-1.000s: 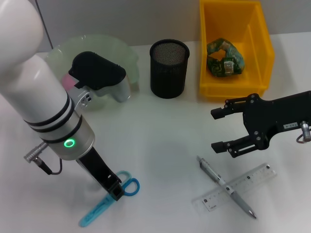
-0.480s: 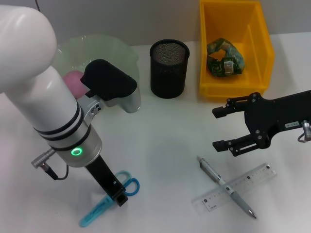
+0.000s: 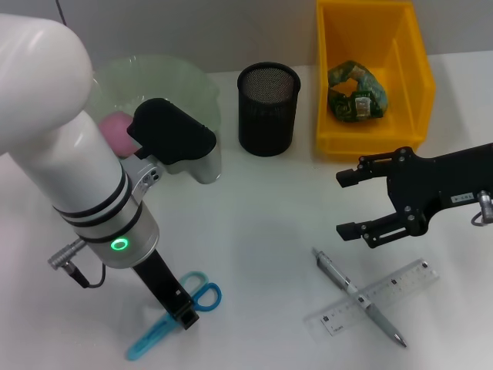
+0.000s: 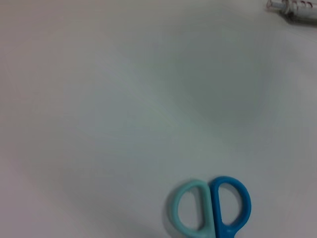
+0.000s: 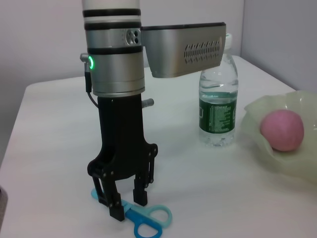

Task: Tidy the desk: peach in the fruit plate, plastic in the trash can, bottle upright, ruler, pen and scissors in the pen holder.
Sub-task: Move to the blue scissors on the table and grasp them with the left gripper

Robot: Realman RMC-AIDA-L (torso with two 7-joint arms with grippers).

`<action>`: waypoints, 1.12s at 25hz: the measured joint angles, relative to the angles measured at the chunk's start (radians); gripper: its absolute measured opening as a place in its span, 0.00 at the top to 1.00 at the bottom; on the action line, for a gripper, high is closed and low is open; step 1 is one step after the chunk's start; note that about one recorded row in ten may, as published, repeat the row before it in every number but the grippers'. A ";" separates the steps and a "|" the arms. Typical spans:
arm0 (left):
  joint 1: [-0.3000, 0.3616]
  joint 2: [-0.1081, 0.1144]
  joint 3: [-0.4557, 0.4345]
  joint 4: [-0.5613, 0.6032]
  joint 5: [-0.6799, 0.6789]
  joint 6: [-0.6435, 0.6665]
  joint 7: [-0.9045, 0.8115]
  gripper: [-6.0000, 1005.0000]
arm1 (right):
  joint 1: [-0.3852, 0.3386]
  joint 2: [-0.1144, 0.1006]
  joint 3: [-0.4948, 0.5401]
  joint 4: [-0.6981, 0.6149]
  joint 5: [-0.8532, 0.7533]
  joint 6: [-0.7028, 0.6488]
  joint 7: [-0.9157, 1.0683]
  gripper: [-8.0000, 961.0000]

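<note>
Left hand (image 5: 130, 201) of ours stands spread over the blue scissors (image 3: 166, 319) on the near-left bench (image 3: 254, 208), not grasping them; our right hand (image 3: 348, 205) hovers released above the pen (image 3: 357, 297).

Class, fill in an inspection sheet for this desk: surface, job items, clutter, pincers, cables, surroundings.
Surface: white desk.
Job items: peach in fruit plate; plastic in yellow trash can; bottle upright; scissors flat on desk; pen lies across ruler; pen holder looks empty.
Clutter: nothing seen.
Pincers: left pincer open, straddling the scissors; right pincer open, above the desk.
Cables: black lead on left wrist.
Surroundings: grey wall.
</note>
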 joint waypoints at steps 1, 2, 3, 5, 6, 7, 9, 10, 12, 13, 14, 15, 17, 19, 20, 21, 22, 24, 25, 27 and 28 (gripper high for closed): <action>0.001 0.000 0.000 -0.001 0.000 0.000 0.001 0.55 | 0.000 0.001 0.000 0.000 0.001 0.000 0.001 0.14; 0.001 0.000 0.000 -0.001 0.000 0.000 0.001 0.55 | 0.000 0.001 0.000 0.000 0.001 0.000 0.001 0.14; 0.001 0.000 0.000 -0.001 0.000 -0.001 0.001 0.55 | 0.000 0.001 0.000 0.000 0.002 0.000 0.001 0.14; 0.002 0.000 0.000 -0.001 0.003 -0.004 0.001 0.55 | 0.000 0.002 0.000 0.000 0.002 0.000 0.002 0.14; 0.003 0.000 0.001 -0.001 0.012 -0.009 0.001 0.55 | 0.001 0.003 0.000 0.000 0.003 0.000 0.002 0.14; 0.003 0.000 0.001 -0.001 0.012 -0.009 0.001 0.55 | 0.001 0.003 0.000 0.000 0.003 0.000 0.002 0.14; 0.004 0.000 0.002 -0.002 0.018 -0.013 0.001 0.55 | 0.002 0.003 0.000 0.000 0.003 0.001 0.002 0.14; 0.005 0.000 0.002 -0.002 0.019 -0.014 0.001 0.55 | 0.002 0.003 0.000 0.000 0.003 0.001 0.003 0.14; 0.006 0.000 0.002 -0.001 0.020 -0.017 0.001 0.55 | 0.003 0.003 0.001 0.000 0.003 0.004 0.003 0.14; 0.006 0.000 0.002 -0.001 0.020 -0.017 0.001 0.55 | 0.004 0.004 0.001 0.000 0.003 0.006 0.003 0.14; 0.007 0.000 0.002 0.000 0.020 -0.018 0.001 0.55 | 0.005 0.004 0.001 0.000 0.003 0.008 0.003 0.14; 0.007 0.000 0.005 0.001 0.020 -0.018 0.000 0.55 | 0.006 0.004 0.001 0.000 0.003 0.009 0.003 0.14; 0.008 0.000 0.013 0.004 0.020 -0.018 -0.003 0.55 | 0.007 0.005 0.001 0.000 0.003 0.009 0.004 0.14; 0.008 0.000 0.022 0.005 0.020 -0.018 -0.006 0.55 | 0.006 0.005 0.001 0.000 0.003 0.010 0.004 0.14; 0.008 0.000 0.025 0.005 0.020 -0.018 -0.008 0.55 | 0.007 0.005 0.002 -0.001 0.004 0.010 0.004 0.14; 0.008 0.000 0.027 0.005 0.020 -0.018 -0.009 0.55 | 0.006 0.005 0.006 -0.001 0.005 0.010 0.004 0.14; 0.008 0.000 0.027 0.005 0.020 -0.018 -0.009 0.55 | 0.006 0.005 0.006 -0.001 0.005 0.010 0.004 0.14; 0.008 0.000 0.028 0.012 0.020 -0.018 -0.010 0.55 | 0.005 0.005 0.011 -0.001 0.005 0.010 0.004 0.14; 0.009 0.000 0.029 0.016 0.020 -0.019 -0.011 0.55 | 0.004 0.005 0.013 -0.002 0.005 0.010 0.004 0.14; 0.009 0.000 0.029 0.017 0.021 -0.019 -0.011 0.55 | 0.003 0.005 0.013 -0.002 0.006 0.009 0.004 0.14; 0.009 0.000 0.032 0.017 0.021 -0.019 -0.011 0.55 | 0.003 0.005 0.013 -0.002 0.006 0.009 0.004 0.14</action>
